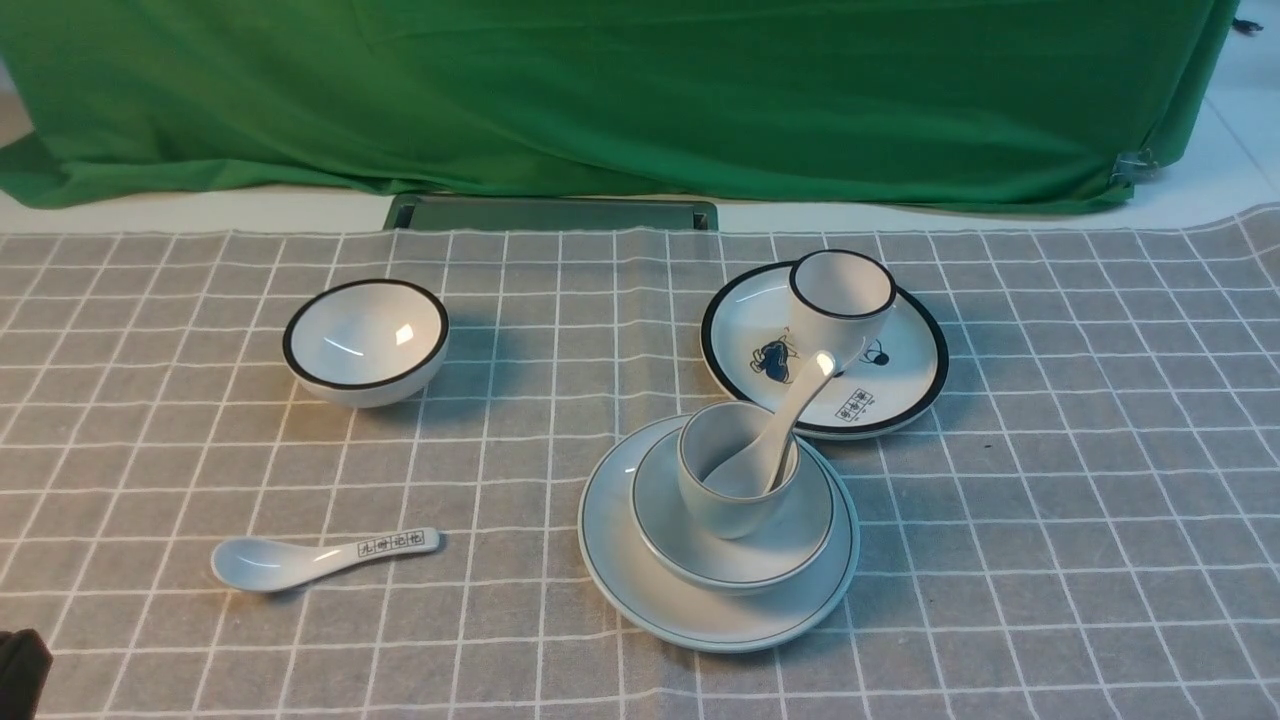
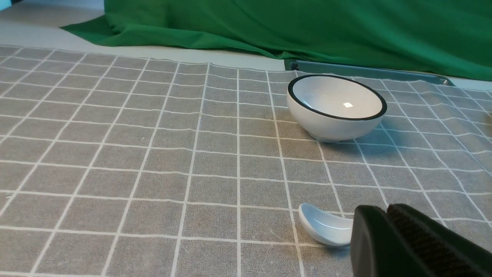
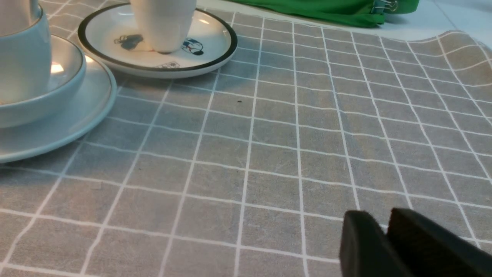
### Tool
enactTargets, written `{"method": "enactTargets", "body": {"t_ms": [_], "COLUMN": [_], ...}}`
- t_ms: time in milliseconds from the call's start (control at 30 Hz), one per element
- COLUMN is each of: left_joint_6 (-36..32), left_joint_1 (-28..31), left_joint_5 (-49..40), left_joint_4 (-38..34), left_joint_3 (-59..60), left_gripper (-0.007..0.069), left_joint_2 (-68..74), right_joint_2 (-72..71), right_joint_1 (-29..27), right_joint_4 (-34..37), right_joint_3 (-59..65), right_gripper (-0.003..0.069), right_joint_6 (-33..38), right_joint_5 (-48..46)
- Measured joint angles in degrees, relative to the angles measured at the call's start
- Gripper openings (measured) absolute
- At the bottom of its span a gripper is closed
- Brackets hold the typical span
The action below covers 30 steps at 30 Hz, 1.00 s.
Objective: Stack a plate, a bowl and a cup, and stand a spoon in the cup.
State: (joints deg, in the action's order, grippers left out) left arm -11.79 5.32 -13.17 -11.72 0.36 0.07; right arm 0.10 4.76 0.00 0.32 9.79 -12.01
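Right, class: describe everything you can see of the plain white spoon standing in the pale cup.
The spoon is short, plain white and glossy, apparently ceramic, without markings. Its bowl end rests down inside the cup; its handle leans over the cup's rim, tilted up toward the black-rimmed plate behind, with a bright highlight at the tip. It touches only the cup, which sits in the bowl on the plate. No end effector holds it.

My plate [image 1: 640,575], bowl [image 1: 800,535], cup [image 1: 715,500] and spoon [image 1: 800,405] look like glazed ceramic, smooth and glossy, throwing bright highlights. The checked cloth [image 1: 1050,480] over my desk is matt woven fabric. The green backdrop [image 1: 640,90] is soft matt cloth. My left claw [image 2: 388,231] shows matt black fingers [image 2: 423,242] with a rough textured pad.
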Motion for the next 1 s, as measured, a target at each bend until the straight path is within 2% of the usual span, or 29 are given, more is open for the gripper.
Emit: {"method": "enactTargets", "body": {"t_ms": [1000], "left_joint_6": [0.3], "left_joint_1": [0.0], "left_joint_5": [0.0], "left_joint_4": [0.2], "left_joint_3": [0.0], "left_gripper": [0.0017], "left_joint_2": [0.0], "right_joint_2": [0.0], "right_joint_1": [0.0], "right_joint_4": [0.0], "right_joint_3": [0.0], "right_gripper": [0.0201], "right_joint_6": [0.0], "right_joint_5": [0.0]}}
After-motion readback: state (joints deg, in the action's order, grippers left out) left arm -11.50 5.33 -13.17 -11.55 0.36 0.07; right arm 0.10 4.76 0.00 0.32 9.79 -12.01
